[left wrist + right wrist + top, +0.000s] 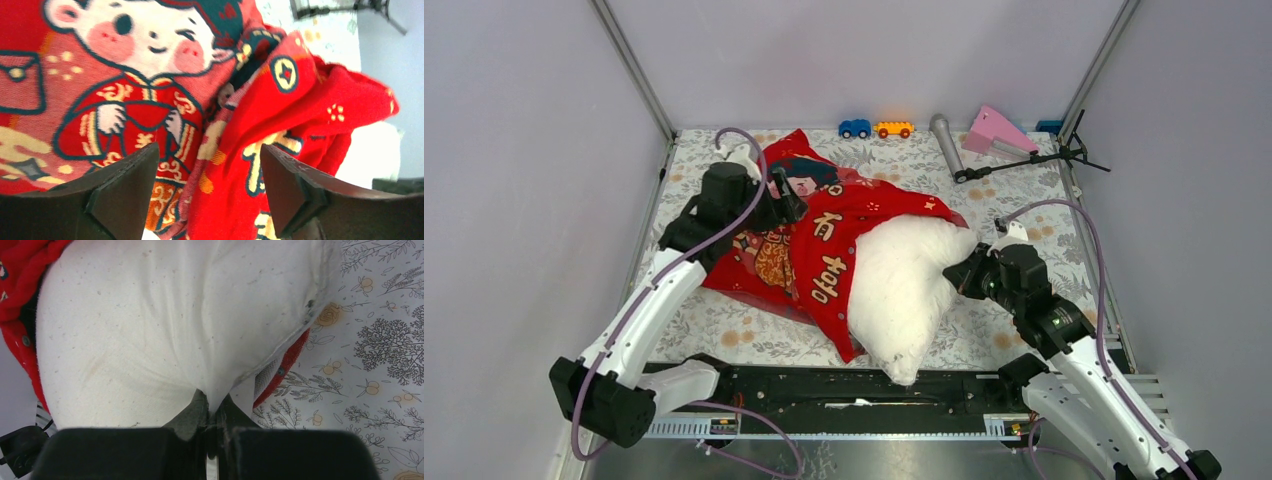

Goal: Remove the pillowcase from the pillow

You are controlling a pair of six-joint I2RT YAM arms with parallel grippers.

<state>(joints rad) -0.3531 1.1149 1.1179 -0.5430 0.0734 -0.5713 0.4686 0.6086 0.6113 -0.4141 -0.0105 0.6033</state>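
Observation:
The red pillowcase (824,245) with cartoon figures and gold characters lies bunched on the table's left and middle. The white pillow (904,290) sticks out of it toward the near right, more than half bare. My left gripper (789,205) hovers over the pillowcase's far left part; in the left wrist view (210,190) its fingers (125,190) stand wide apart above the red fabric (260,125), holding nothing. My right gripper (959,272) is shut on the pillow's right corner; in the right wrist view (212,410) white pillow fabric (150,330) is pinched between the fingers.
A grey floral cloth (1024,210) covers the table. At the back edge stand a blue toy car (855,128), an orange toy car (893,129), a grey cylinder (945,142), a pink wedge (996,130) and a black tripod-like stand (1034,158). Walls close in left and right.

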